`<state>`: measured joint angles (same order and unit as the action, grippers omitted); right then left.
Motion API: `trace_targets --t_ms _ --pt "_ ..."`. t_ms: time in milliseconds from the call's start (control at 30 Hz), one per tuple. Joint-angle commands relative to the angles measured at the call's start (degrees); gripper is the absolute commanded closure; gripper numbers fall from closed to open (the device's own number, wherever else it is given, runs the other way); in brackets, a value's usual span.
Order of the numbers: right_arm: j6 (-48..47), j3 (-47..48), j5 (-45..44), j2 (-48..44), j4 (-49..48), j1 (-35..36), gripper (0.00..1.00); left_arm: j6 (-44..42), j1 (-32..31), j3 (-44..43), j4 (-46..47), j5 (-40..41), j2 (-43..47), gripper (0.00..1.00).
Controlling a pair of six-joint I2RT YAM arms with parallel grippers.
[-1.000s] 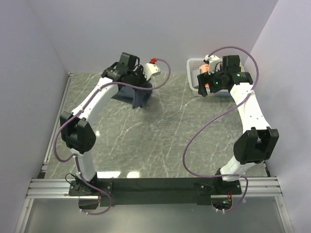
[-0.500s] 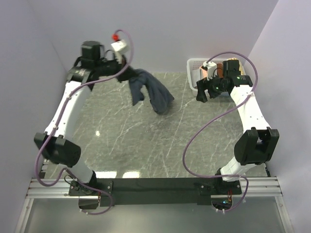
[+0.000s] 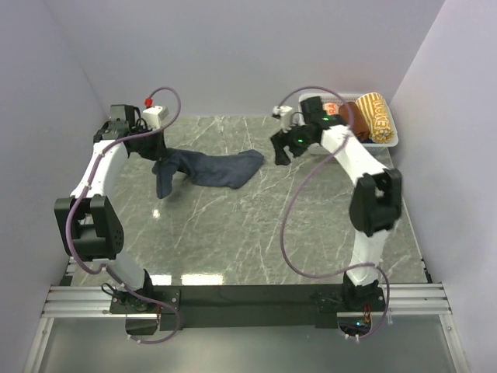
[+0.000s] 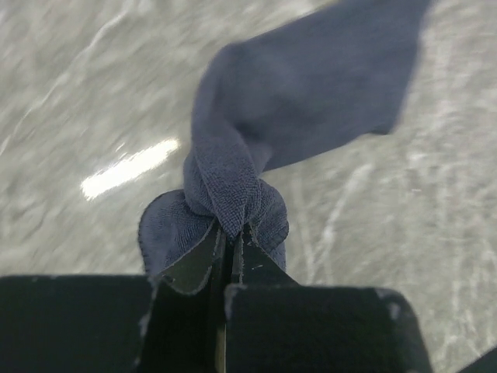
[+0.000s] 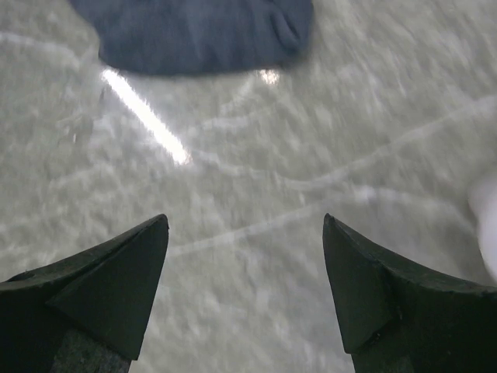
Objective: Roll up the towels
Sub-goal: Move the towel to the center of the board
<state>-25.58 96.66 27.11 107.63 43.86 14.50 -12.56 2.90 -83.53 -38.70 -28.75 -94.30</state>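
Left to right. The left gripper (image 3: 158,148) sits at the far left of the table (image 3: 233,233), further left and lower than half a second ago. Its jaws are clenched on a bunched fold of the towel (image 3: 213,169), and the left wrist view shows the same pinch (image 4: 231,247). The towel, which then hung in a clump from the raised gripper, now trails from it rightward across the table's far half, and its free end lies flat near the centre. The right gripper (image 3: 278,148) has swung left off the basket (image 3: 386,142) and hangs just beside the towel's free end without touching it. In its wrist view the jaws (image 5: 245,224) stand released and empty above bare table, with the towel (image 5: 194,31) ahead. The basket, now uncovered at the far right corner, holds rolls (image 3: 377,116).

Motion blur smears both wrist views. In the top view the wrist hides the left fingers. The towel's left end is crumpled, so its edges cannot be traced.
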Motion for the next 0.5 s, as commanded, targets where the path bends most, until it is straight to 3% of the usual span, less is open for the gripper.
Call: trace_targets --t_ms 0,133,467 --pt "4.83 8.61 -1.89 8.61 -3.6 3.25 0.14 0.08 2.46 0.2 0.12 3.88 -0.18 0.96" --pt "9.92 19.41 -3.82 17.16 -2.55 5.45 0.14 0.08 2.9 0.3 -0.32 4.41 -0.88 0.93" --pt "10.99 25.86 -6.46 28.07 -4.91 8.35 0.14 -1.5 3.87 -2.51 -4.98 2.91 -3.61 0.91"
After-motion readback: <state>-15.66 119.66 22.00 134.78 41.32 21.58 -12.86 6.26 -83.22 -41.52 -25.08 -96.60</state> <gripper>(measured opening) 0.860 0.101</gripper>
